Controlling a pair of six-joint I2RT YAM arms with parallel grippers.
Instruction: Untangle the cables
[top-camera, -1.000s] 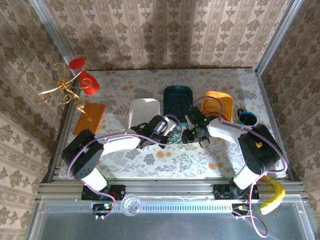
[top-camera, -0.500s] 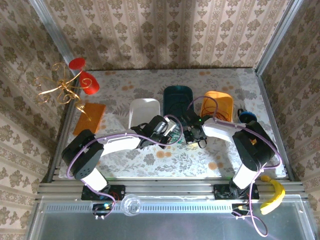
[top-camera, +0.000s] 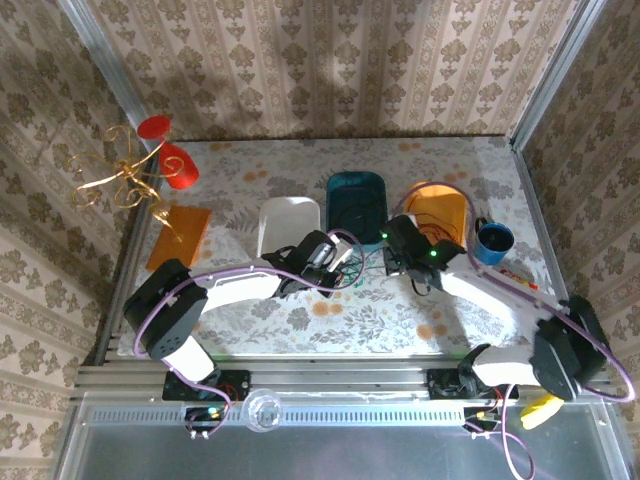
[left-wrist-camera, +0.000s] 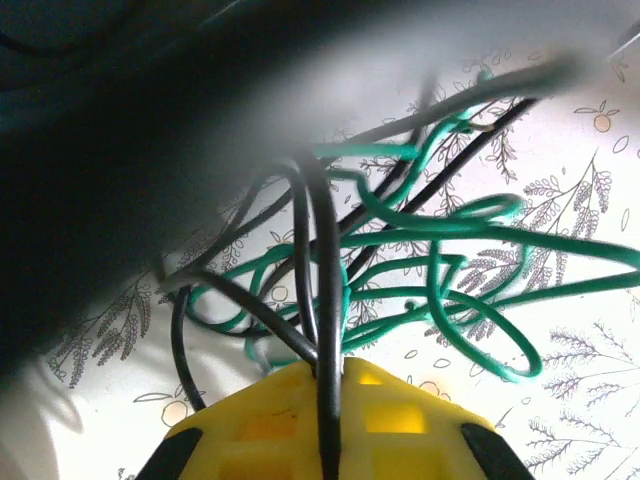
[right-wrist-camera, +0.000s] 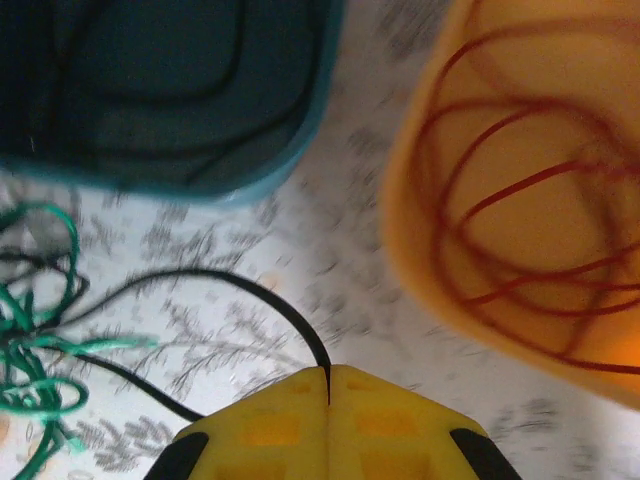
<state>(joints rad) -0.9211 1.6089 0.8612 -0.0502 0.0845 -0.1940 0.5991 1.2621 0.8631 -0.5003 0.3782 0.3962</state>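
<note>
Step in hand, as I judge it: working the black cable (right-wrist-camera: 215, 282) free of the green cable (left-wrist-camera: 440, 262).

Task items:
- The tangle (top-camera: 362, 268) sits mid-table, just in front of the teal bin (top-camera: 355, 200).
- In the left wrist view, green loops and several black strands cross over one another on the table (top-camera: 300, 318).
- The red-orange cable (right-wrist-camera: 530, 215) lies coiled in the orange bin (right-wrist-camera: 415, 215), apart from the knot.
- Dark loops seem to lie in the teal bin; too blurred to be sure.

Grippers:
- Left gripper (left-wrist-camera: 328, 375): jaws closed, with one black strand pinched between the yellow fingers right at the tangle.
- Right gripper (right-wrist-camera: 328, 375): jaws closed on a black strand that arcs away leftward toward the green loops.
- I cannot tell whether both strands belong to the same cable.

Pose:
- Left arm reaches in from its base, wrist low over the tangle.
- Right arm stretches diagonally to centre, fingers just before the gap between the teal and orange bins.

Next move, my view: anchor with the left and draw the right away slowly, so the black strand slides out without cinching the green loops tighter.
</note>
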